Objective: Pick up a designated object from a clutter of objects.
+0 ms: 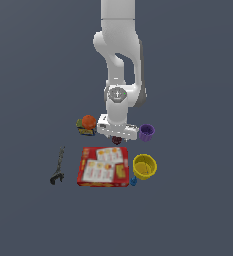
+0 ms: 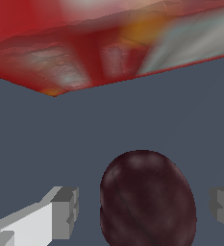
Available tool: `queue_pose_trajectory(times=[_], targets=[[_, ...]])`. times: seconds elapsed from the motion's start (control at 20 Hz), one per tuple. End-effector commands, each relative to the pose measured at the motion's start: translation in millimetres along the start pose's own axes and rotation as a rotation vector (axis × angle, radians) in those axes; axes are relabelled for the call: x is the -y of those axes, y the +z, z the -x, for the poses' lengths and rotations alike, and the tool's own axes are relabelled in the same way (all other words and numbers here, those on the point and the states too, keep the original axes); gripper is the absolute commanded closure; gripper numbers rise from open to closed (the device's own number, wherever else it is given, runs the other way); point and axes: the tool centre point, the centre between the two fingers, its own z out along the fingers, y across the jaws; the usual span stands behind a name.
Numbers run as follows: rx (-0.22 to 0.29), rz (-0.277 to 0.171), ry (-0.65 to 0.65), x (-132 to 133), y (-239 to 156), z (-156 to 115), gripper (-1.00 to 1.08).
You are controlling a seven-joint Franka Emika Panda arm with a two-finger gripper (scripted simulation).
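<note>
Fingers (image 2: 65, 211) of our white two-finger gripper (image 2: 144, 209) stand wide apart, one on either side of the small dark maroon plum-like ball (image 2: 147, 199), with gaps showing, so we hold nothing. Beyond the ball we see bare grey floor (image 2: 108, 120), then the edge of the flat red printed box (image 2: 84, 48). Off to the sides lie the yellow cup (image 1: 145, 166), purple cup (image 1: 147, 132), orange ball (image 1: 89, 122) and dark wrench (image 1: 58, 166).

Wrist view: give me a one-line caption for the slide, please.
Open hand straddling the maroon plum-like ball, fingers apart from it on either side, with the red printed box blurred beyond.
</note>
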Motion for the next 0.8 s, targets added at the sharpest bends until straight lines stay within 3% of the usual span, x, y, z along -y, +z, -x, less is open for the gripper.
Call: queue_pose_trajectory(times=[0.0, 0.05, 0.75], targets=[[-0.001, 0.0, 0.0, 0.1, 2.3, -0.3, -0.92], [-0.001, 0.0, 0.0, 0.1, 2.3, -0.3, 1.08], [-0.001, -0.001, -0.001, 1.5, -1.8, 0.2, 1.08]])
